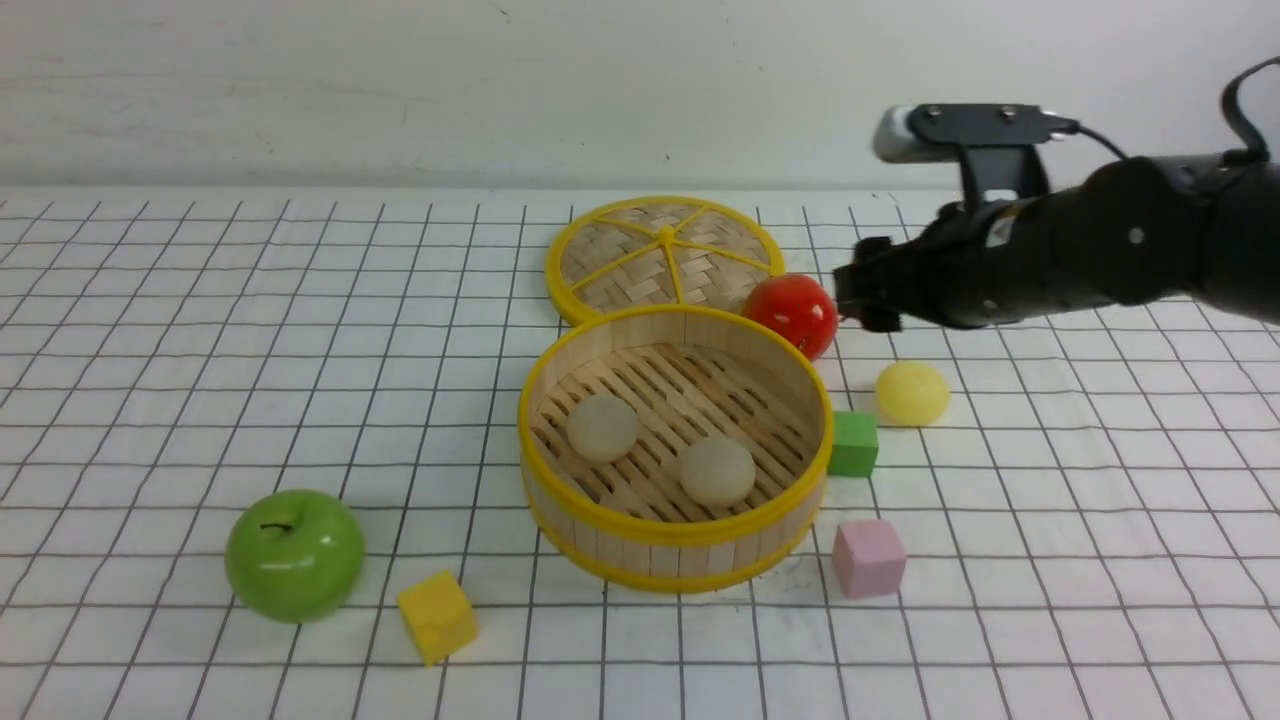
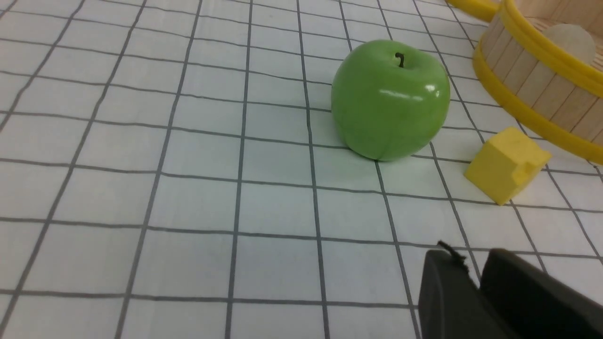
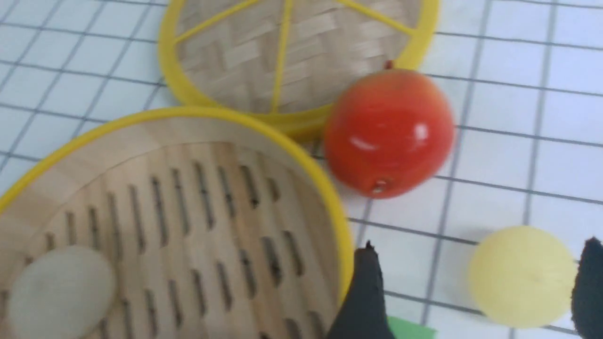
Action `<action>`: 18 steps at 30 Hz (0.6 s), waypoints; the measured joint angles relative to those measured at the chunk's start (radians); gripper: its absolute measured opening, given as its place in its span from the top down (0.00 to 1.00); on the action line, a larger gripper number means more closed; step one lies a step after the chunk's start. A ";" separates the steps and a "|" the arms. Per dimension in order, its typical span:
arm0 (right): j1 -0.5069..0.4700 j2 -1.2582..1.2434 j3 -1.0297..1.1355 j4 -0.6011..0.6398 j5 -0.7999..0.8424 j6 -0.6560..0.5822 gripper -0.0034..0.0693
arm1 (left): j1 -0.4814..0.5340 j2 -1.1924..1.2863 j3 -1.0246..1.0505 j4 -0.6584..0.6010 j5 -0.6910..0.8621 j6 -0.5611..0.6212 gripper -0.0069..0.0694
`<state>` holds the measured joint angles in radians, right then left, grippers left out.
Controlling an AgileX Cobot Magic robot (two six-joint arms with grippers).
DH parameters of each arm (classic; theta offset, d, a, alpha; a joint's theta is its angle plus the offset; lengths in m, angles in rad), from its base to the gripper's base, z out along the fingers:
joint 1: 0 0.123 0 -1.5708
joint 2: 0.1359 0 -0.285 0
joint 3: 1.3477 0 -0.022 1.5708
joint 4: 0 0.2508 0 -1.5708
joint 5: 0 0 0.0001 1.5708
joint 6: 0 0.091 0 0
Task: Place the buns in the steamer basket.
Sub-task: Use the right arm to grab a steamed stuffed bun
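The steamer basket [image 1: 680, 555] stands mid-table with two beige buns [image 1: 603, 427] [image 1: 717, 469] on its slatted floor. The pale yellow bun [image 1: 912, 393] lies on the table to the basket's right. My right gripper [image 1: 865, 295] hovers above and behind it, close to the tomato. In the right wrist view the gripper [image 3: 478, 249] is open and empty. The yellow bun [image 3: 520, 275] shows between its fingers, with the basket rim [image 3: 188, 113] and one beige bun [image 3: 61, 287] beside. My left gripper [image 2: 473, 263] is slightly open and empty, low over the table near the apple, and is out of the front view.
A glossy red tomato [image 1: 792, 314] touches the flat woven lid [image 1: 665, 258] behind the basket. A green cube [image 1: 853, 443] and a pink cube [image 1: 868, 557] sit right of the basket. A green apple [image 1: 294, 554] and a yellow cube [image 1: 437, 616] sit front left.
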<state>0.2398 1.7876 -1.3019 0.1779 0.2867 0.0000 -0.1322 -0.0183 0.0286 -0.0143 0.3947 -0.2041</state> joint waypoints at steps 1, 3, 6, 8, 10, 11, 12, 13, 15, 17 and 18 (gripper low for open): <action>-0.016 0.008 0.000 0.002 0.000 0.000 0.22 | 0.000 0.000 0.000 0.000 0.000 0.000 0.77; -0.057 0.033 -0.001 0.011 0.001 0.010 0.23 | 0.000 0.000 0.000 0.000 0.000 0.000 0.77; -0.100 0.075 -0.005 0.045 0.014 0.016 0.28 | 0.000 0.000 0.000 0.000 0.000 0.000 0.77; -0.109 0.101 -0.005 0.072 0.024 0.019 0.30 | 0.000 0.000 0.000 0.000 0.000 0.000 0.77; -0.109 0.114 -0.005 0.086 0.030 0.019 0.32 | 0.000 0.000 0.000 0.000 0.000 0.000 0.77; -0.109 0.126 -0.005 0.095 0.030 0.019 0.35 | 0.000 0.000 0.000 0.000 0.000 0.000 0.76; -0.109 0.129 -0.005 0.098 0.026 0.019 0.35 | 0.000 0.000 0.000 0.000 0.000 0.000 0.76; -0.109 0.129 -0.005 0.098 0.026 0.019 0.36 | 0.000 0.000 0.000 0.000 0.000 0.000 0.76; -0.109 0.140 -0.005 0.099 -0.009 0.011 0.38 | 0.000 0.000 0.000 0.000 0.000 0.000 0.76; -0.109 0.148 -0.005 0.100 -0.039 0.000 0.39 | 0.000 0.000 0.000 0.000 0.000 0.000 0.76; -0.109 0.154 -0.006 0.101 -0.053 -0.006 0.40 | 0.000 0.000 0.000 0.000 0.000 0.000 0.75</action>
<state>0.1307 1.9412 -1.3079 0.2789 0.2338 -0.0062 -0.1322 -0.0183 0.0286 -0.0143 0.3947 -0.2041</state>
